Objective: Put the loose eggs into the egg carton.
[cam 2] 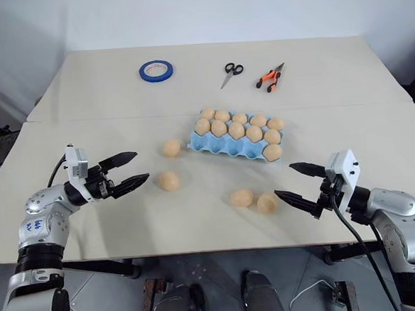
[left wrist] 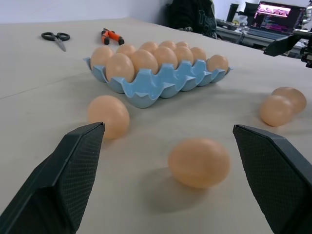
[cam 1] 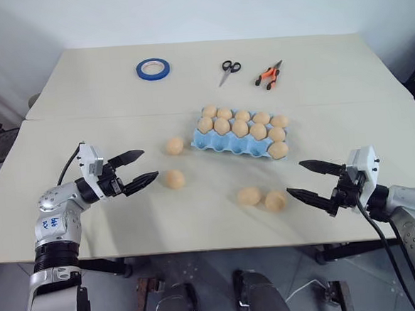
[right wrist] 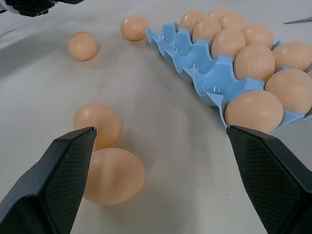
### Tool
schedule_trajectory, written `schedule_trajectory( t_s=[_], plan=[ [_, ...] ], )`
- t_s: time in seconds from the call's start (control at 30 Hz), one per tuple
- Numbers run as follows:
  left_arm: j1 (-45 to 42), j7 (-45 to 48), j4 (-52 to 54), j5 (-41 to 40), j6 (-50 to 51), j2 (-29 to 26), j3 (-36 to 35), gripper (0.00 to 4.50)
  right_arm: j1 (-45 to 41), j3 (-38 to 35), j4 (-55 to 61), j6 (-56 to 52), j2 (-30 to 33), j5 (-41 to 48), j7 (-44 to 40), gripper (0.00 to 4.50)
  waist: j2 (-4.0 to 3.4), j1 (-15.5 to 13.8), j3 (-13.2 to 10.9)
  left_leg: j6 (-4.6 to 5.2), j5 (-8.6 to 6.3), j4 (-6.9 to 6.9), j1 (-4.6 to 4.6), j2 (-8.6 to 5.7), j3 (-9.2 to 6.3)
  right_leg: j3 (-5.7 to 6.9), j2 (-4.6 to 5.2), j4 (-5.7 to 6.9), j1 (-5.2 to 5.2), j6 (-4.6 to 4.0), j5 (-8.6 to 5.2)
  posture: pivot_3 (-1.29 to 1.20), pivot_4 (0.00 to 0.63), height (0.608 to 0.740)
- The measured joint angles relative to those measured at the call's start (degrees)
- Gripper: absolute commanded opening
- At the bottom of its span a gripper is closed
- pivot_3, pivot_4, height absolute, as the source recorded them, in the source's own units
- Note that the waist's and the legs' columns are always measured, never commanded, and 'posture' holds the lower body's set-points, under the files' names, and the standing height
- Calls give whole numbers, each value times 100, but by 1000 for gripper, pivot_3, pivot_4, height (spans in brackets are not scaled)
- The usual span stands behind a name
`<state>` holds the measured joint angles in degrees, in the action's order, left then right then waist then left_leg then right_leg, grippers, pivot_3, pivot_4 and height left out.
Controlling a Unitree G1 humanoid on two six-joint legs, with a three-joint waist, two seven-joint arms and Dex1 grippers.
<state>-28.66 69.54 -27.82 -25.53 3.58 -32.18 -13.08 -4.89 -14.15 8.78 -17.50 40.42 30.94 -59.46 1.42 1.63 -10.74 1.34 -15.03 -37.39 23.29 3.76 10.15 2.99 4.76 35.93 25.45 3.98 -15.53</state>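
Both grippers, left (cam 1: 143, 168) and right (cam 1: 303, 179), are hovering wide open and empty; four loose eggs (cam 1: 175, 178) are lying beside the seemingly part-filled egg carton (cam 1: 224, 143)

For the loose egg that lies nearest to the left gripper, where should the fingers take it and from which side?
Grip that egg across its narrow middle, pads on the two opposite rounded sides. It lies on its side on the bare table, apart from its neighbours. The open left gripper already faces it, so coming straight in, low over the table, seems best.
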Motion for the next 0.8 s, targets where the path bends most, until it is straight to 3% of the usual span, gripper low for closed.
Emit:
schedule_trajectory(
  t_s=[0.53,0.8],
  plan=[
    [-118,14,36,2,198,-53,41,4484,-32,-485,575,-549,9,366,734,4500,0,-6,0,1,1,0,0,0,-2,0,6,-1,-1,0,0,0,150,740],
    [-177,383,193,-35,228,-41,105,4484,1221,-881,2139,-1400,-24,767,1600,4500,5,-20,3,0,-1,4,2,-3,-6,4,10,-8,-5,-2,-1,0,150,740]
  ],
)
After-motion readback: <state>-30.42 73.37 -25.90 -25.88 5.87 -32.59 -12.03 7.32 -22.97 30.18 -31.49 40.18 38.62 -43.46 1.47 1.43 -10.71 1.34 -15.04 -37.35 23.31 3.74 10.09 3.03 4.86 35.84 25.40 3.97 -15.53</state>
